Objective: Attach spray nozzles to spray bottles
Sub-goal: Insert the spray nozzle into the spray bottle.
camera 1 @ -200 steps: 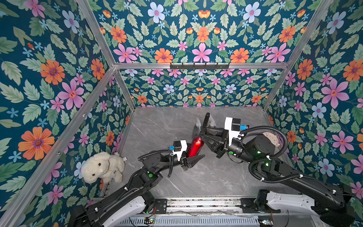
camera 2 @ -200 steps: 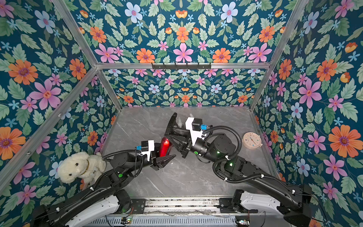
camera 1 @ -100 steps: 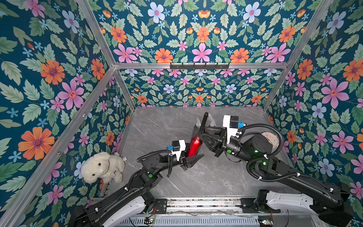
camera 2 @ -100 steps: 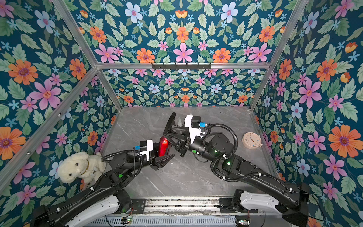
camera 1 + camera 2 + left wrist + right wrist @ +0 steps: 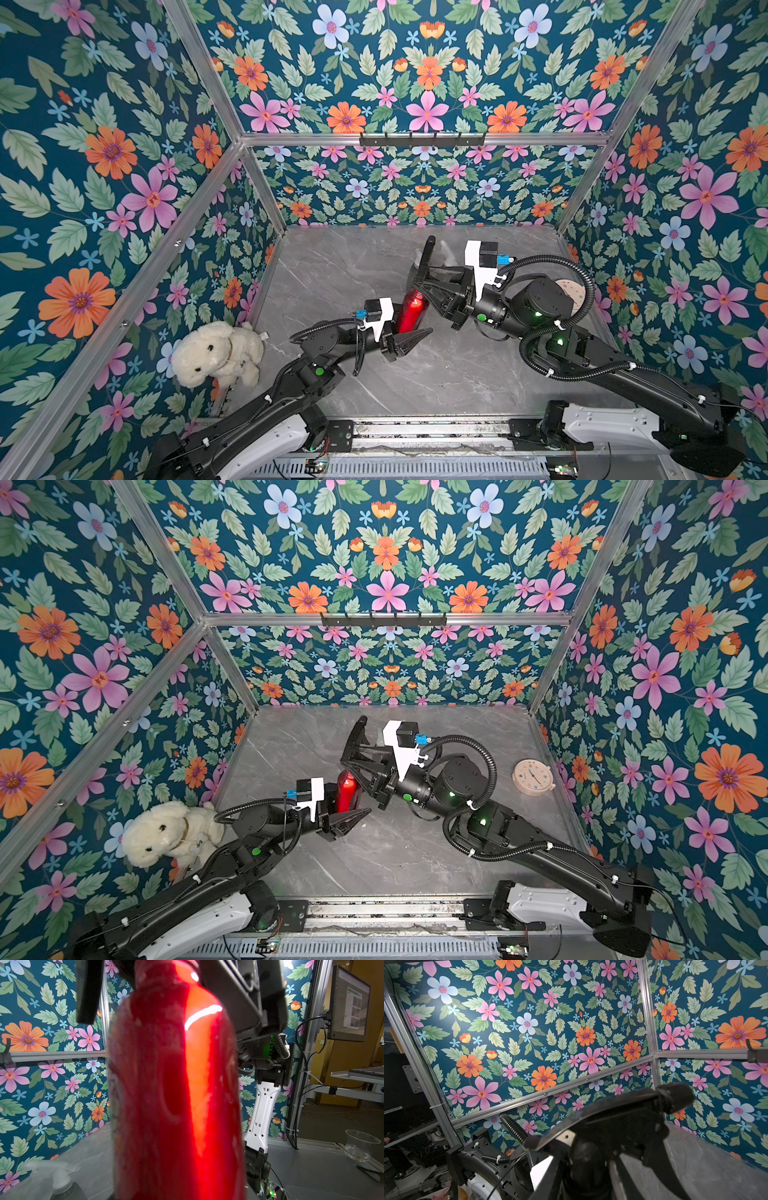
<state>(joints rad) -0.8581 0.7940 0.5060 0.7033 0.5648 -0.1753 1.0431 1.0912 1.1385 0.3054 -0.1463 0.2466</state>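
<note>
A shiny red spray bottle (image 5: 411, 311) (image 5: 345, 791) stands upright near the middle of the table. My left gripper (image 5: 409, 334) (image 5: 351, 814) is shut on its lower part. The bottle (image 5: 176, 1095) fills the left wrist view and hides the fingers there. My right gripper (image 5: 422, 286) (image 5: 353, 766) is shut on the black spray nozzle (image 5: 426, 255) (image 5: 623, 1118), which sits right over the red bottle's neck. Whether it is seated there is hidden. A smoky-grey bottle with a whitish nozzle (image 5: 59, 1178) stands behind, partly in view.
A white plush dog (image 5: 216, 353) lies against the left wall. A round pale clock (image 5: 533, 777) rests by the right wall. A hook rail (image 5: 419, 139) runs along the back wall. A clear cup (image 5: 360, 1145) stands outside the enclosure.
My right gripper with the black nozzle has shifted slightly to the left and back over the bottle's top. The left arm and red bottle have barely moved.
</note>
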